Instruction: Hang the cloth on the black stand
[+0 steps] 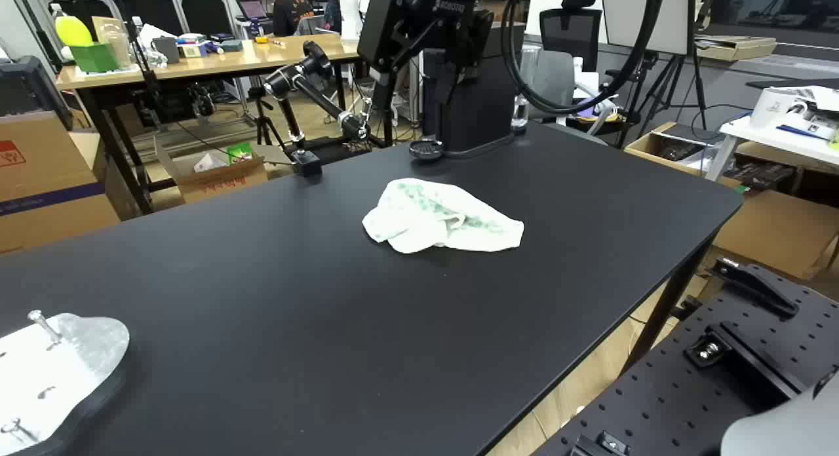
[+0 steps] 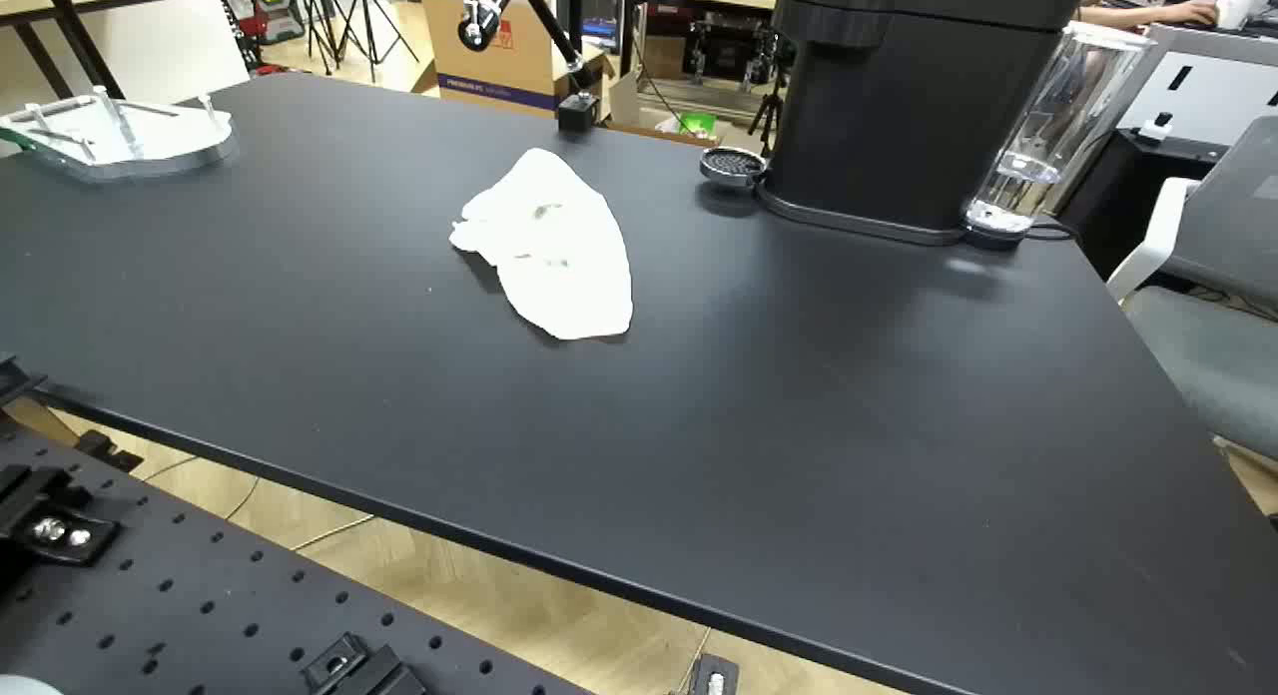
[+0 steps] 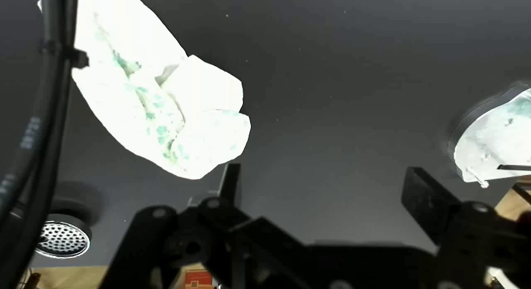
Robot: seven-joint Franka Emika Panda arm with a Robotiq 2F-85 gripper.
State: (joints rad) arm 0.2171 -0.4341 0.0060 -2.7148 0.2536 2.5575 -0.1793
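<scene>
- From where I stand, the pincer (image 3: 323, 179) hangs high over the desk (image 1: 295, 325), released, its jaws parted wide and nothing between them;
- the cloth (image 1: 439, 213) lies crumpled on the desk, well apart from the pincer and below it;
- the offset is what counts; in the wrist view the cloth sits up and to the left of the gap, with only its blunt, folded end near the jaw on that view's left;
- its long axis runs aslant there, from upper left to lower right, the far end partly behind a black cable (image 3: 49, 135);
- my guess is that the pincer has to slide sideways over the cloth, turn to cross that axis, then sink onto a ridge; a shallow pinch may let it slip;
- the black jointed stand (image 1: 320, 99), at the desk's edge in both exterior views, seems the likely place to hang it, though I cannot be sure it is the one meant; the hanging is not yet begun.
</scene>
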